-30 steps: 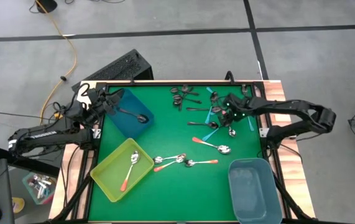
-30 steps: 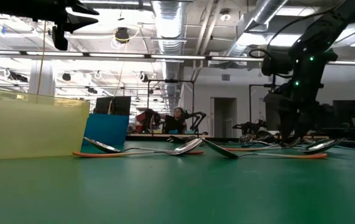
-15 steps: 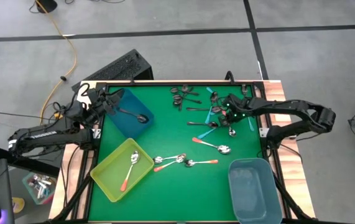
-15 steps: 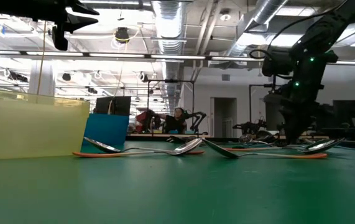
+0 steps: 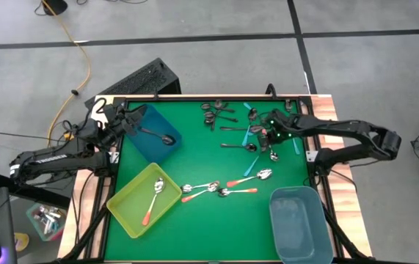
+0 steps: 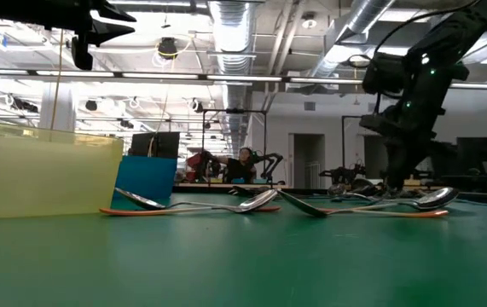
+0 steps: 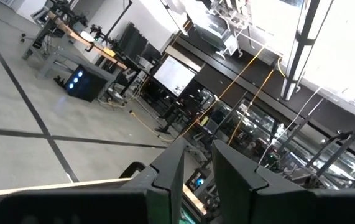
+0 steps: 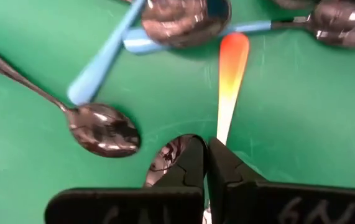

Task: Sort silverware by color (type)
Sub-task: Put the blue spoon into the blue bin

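right gripper: (image 5: 271,138) upper right of the high view, over the spoon cluster. Fingers pinched right down; the right wrist view shows them closed on a teal-handled spoon (image 8: 229,76) near the neck, dark bowl showing at the tips.
left gripper: (image 5: 126,117) upper left of the high view, over the blue bin (image 5: 152,139). In its wrist view a narrow gap shows between the fingers (image 7: 168,171), nothing visible in it. Waiting.
held spoon axis: in the right wrist view the bowl shows beside the fingertips, handle running down-frame out of view. I can't pick this spoon out in the high view.
neighbours: dark spoon (image 8: 96,129) just beside the grip, teal-handled spoon (image 8: 106,55) further out, both lying diagonal.
step in hand: my read, grasp just made and lift is next.
doing it well: lift straight up first, since the teal and dark spoons sit close and a sideways drag would scatter them. Grip is near one end, so expect the handle to droop or pivot; move slowly and keep it level.
likely target: grey-blue bin, lower right of the high view, still empty. A short carry across the tabletop (image 5: 202,220).
orange-handled spoons: four lie mid-frame, e.g. (image 5: 235,192), roughly left-right, two with handles to the right, two to the left.
unsorted rest: teal and dark spoons bunched at top centre (image 5: 224,117); grey-blue bin (image 5: 325,238) at lower right looks empty.
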Action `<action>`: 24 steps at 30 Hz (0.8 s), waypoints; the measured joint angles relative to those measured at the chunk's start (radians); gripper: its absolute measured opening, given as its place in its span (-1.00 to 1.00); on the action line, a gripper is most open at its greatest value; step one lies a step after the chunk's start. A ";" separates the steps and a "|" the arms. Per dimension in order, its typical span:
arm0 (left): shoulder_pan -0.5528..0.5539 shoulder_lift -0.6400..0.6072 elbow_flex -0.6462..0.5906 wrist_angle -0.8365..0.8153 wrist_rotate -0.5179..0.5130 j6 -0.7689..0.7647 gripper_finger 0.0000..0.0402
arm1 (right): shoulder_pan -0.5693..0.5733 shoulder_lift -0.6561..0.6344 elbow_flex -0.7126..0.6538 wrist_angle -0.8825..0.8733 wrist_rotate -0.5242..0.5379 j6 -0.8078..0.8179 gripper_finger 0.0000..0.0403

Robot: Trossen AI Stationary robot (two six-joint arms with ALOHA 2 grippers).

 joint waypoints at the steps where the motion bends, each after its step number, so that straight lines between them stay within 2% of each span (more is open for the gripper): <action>1: 0.000 0.000 0.000 -0.002 -0.001 -0.001 -0.66 | 0.000 -0.016 0.000 0.005 0.000 0.012 -0.96; 9: 0.000 0.000 0.000 -0.004 0.048 -0.081 -0.66 | -0.004 -0.178 0.000 0.119 0.012 0.071 -0.96; 17: 0.000 0.000 0.000 -0.004 0.070 -0.113 -0.66 | 0.022 -0.342 0.004 0.158 0.003 0.092 -0.96; 24: 0.000 0.000 0.000 -0.010 0.063 -0.107 -0.66 | 0.075 -0.412 0.141 0.087 -0.044 0.067 -0.96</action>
